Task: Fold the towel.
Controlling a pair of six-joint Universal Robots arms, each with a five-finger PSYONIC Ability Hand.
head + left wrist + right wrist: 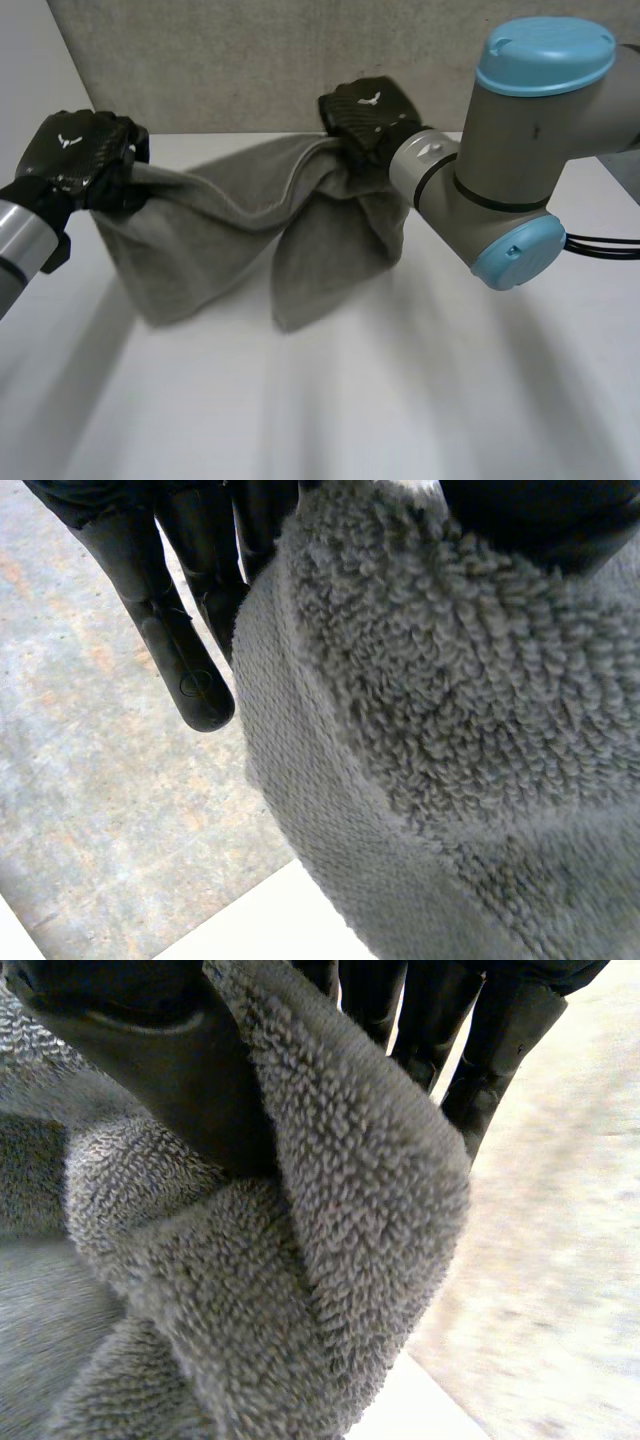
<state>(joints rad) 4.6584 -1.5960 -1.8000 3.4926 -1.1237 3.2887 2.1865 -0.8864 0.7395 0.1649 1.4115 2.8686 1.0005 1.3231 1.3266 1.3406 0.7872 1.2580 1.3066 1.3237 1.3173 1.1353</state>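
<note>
Our left hand (75,160) at ten o'clock and right hand (365,110) at twelve pinched the towel (190,250); we thought it needed pulling flat.

- The table (420,400) has a white, flat top that runs back to a grey wall (250,70) at its far edge.
- The grey towel (190,260) hangs over the table, its two lower ends clear of the top. Contact with both hands can be confirmed.

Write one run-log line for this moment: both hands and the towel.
left hand: shut on towel | right hand: shut on towel | towel: hangs sagging between hands | fold: not done
</note>
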